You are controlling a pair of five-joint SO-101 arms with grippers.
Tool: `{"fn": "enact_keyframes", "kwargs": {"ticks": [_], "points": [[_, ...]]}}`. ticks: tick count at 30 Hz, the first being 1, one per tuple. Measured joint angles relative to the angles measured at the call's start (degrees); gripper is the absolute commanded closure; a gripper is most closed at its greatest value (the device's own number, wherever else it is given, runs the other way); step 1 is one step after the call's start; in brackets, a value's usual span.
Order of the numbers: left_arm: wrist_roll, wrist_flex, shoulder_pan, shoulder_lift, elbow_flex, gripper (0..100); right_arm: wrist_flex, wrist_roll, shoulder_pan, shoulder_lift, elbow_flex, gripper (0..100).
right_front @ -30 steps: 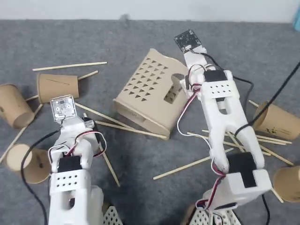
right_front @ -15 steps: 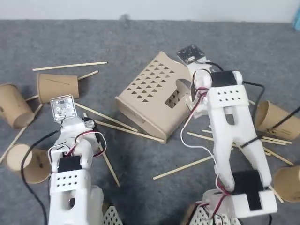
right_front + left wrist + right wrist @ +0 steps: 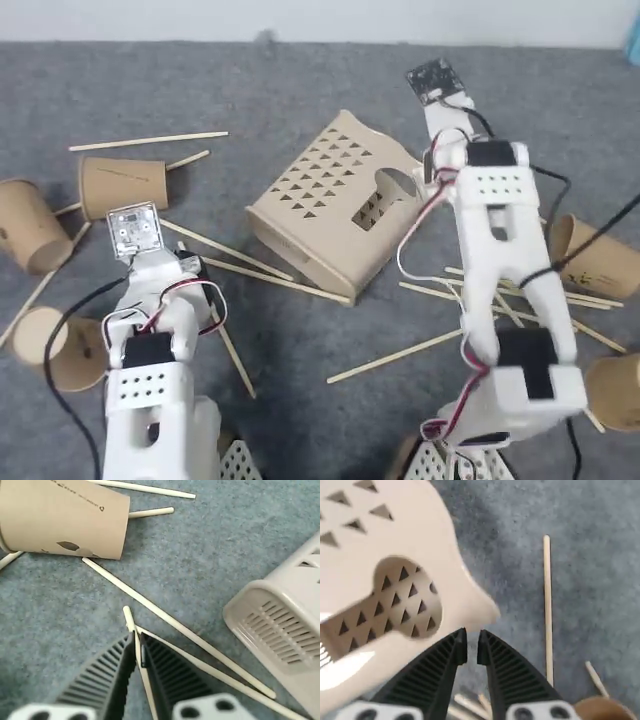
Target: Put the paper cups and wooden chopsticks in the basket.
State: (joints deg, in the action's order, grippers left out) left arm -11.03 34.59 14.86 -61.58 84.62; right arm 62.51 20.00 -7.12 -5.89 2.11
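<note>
Sideways, basket (image 3: 395, 540) mouth toward right gripper (image 3: 471, 642)

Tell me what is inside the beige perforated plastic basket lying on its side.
Through the handle cut-out of the beige perforated plastic basket, only its own far wall shows, with nothing lying there. The rest of the inside is covered by its upper wall.

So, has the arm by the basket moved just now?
Yes. In the high view the right pincer moved slightly, staying by the basket's edge.

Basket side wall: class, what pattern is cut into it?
Rows of small triangular holes in the cream basket, clearest in the high view.
</note>
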Motion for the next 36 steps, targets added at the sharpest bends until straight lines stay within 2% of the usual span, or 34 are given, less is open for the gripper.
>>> {"fn": "enact_keyframes", "kwargs": {"ticks": [3, 9, 17, 22, 27, 31, 36], "points": [[0.0, 0.0, 0.0, 0.0, 0.0, 99, 0.0, 0.0, 0.0, -4.0, -6.3, 91.3], [0.0, 0.0, 0.0, 0.0, 0.0, 99, 4.4, 6.7, -1.0, -9.6, -15.6, 76.0], [0.0, 0.0, 0.0, 0.0, 0.0, 99, 9.8, 9.8, -3.3, -15.7, -20.5, 75.3], [0.0, -1.3, 0.0, 0.0, 0.0, 99, 12.3, 18.2, -3.7, -17.9, -22.8, 75.0], [0.0, -1.7, 0.0, 0.0, 0.0, 99, 14.9, 25.1, -4.0, -18.9, -23.9, 65.4], [0.0, -1.7, 0.0, 0.0, 0.0, 99, 18.2, 30.2, -3.8, -19.4, -24.0, 64.8], [0.0, -1.7, 0.0, 0.0, 0.0, 99, 21.4, 31.5, -3.8, -19.3, -25.7, 64.8]]}}
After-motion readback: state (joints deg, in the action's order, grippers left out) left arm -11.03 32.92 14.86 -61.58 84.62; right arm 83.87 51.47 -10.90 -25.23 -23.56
